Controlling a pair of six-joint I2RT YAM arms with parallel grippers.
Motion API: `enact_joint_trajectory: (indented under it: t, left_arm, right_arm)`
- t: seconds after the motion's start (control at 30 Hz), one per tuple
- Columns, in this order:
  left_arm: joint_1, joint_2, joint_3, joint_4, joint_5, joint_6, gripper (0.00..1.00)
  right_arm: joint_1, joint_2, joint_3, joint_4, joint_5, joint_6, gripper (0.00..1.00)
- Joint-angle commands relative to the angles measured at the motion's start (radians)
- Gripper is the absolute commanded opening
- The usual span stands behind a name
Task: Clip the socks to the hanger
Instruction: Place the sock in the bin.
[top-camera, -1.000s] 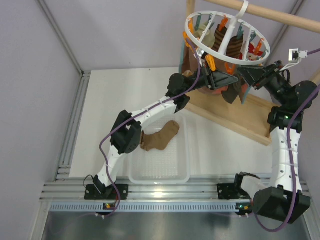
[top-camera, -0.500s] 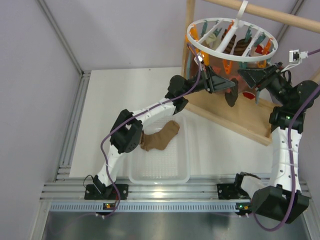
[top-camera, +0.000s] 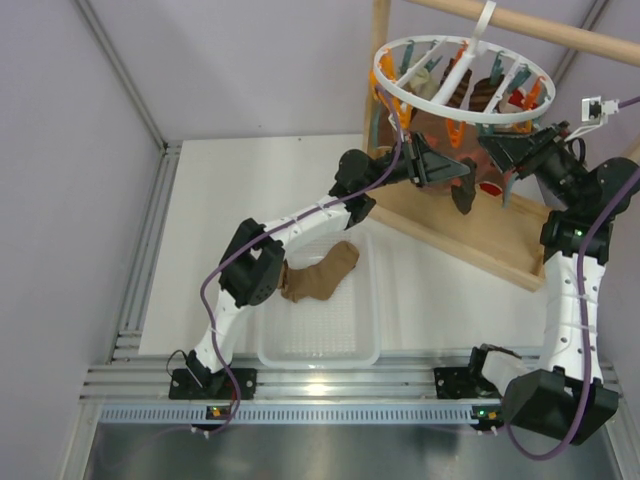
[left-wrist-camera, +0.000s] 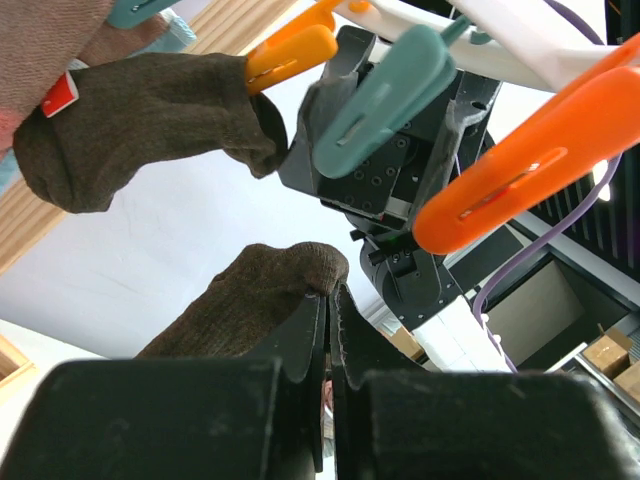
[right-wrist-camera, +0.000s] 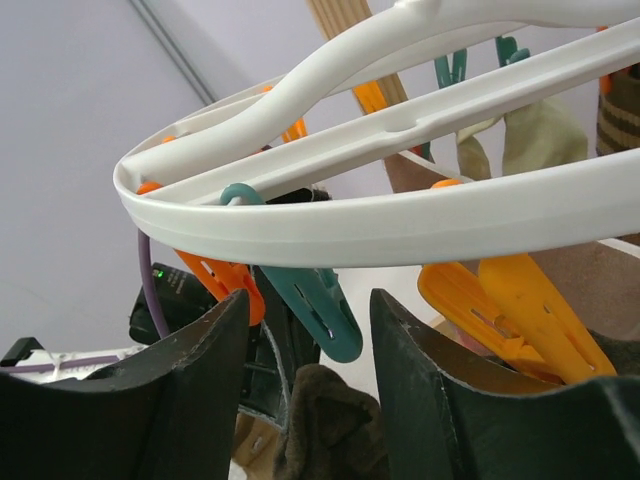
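Left arm (top-camera: 300, 215) runs from the lower-left base up to centre, elbow bent. Left gripper (top-camera: 452, 168) sits upper centre-right, fingers (left-wrist-camera: 305, 340) pinched tight. Right arm (top-camera: 565, 300) goes up the right edge, wrist folded left. Right gripper (top-camera: 497, 150) faces the left one, jaws parted halfway.
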Motion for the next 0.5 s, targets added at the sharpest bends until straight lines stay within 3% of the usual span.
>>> enact_joint_trajectory:
  t: [0.0,0.3,0.47]
  left_arm:
    - [0.002,-0.082,0.009,0.060,0.007,0.017,0.00]
    - [0.000,-0.116,-0.004,0.051,0.059,0.118,0.00]
    - [0.003,-0.264,-0.233,0.063,0.175,0.216,0.00]
  right_arm:
    - [-0.010,-0.005,0.059,0.000,0.033,-0.039,0.50]
    - [-0.010,-0.040,0.056,-0.053,0.091,-0.097,0.46]
    - [-0.011,-0.054,0.064,-0.092,0.140,-0.124,0.47]
